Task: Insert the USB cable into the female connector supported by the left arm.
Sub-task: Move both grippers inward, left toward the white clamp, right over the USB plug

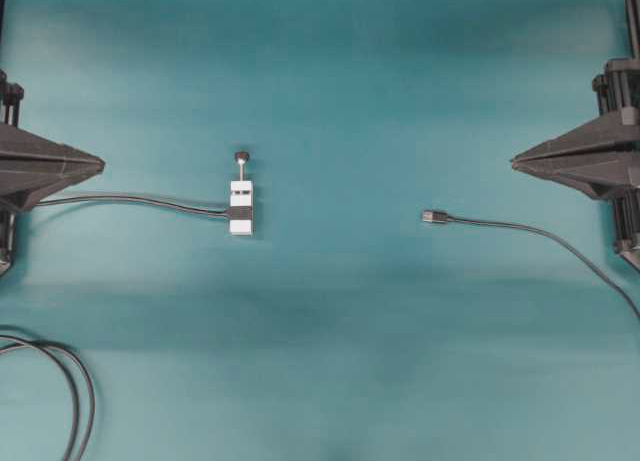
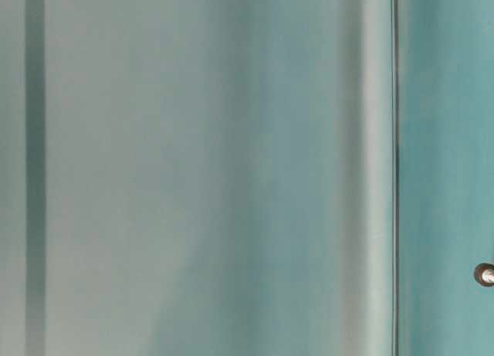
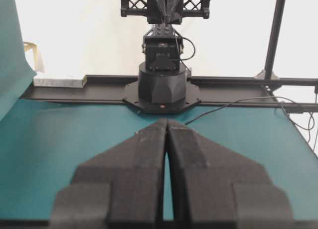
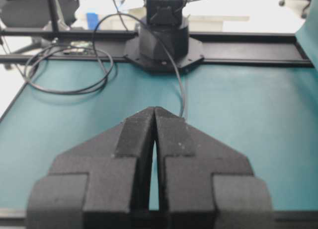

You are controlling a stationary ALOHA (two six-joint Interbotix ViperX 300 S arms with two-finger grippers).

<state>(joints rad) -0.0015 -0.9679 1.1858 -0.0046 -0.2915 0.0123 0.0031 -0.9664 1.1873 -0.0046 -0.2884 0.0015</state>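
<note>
— Where's the connector [image 1: 241, 206]?
— On the teal table [image 1: 350, 361], left of centre, its screw post pointing to the far edge; its own dark lead runs off towards the left gripper [image 1: 98, 165].
— And the USB cable [image 1: 520, 228]?
— Its plug [image 1: 433, 217] lies right of the connector, well apart, pointing at it.
— Grippers?
— Left and right gripper [image 1: 516, 162] both pressed together, empty, flanking the connector at the table's edges.
</note>
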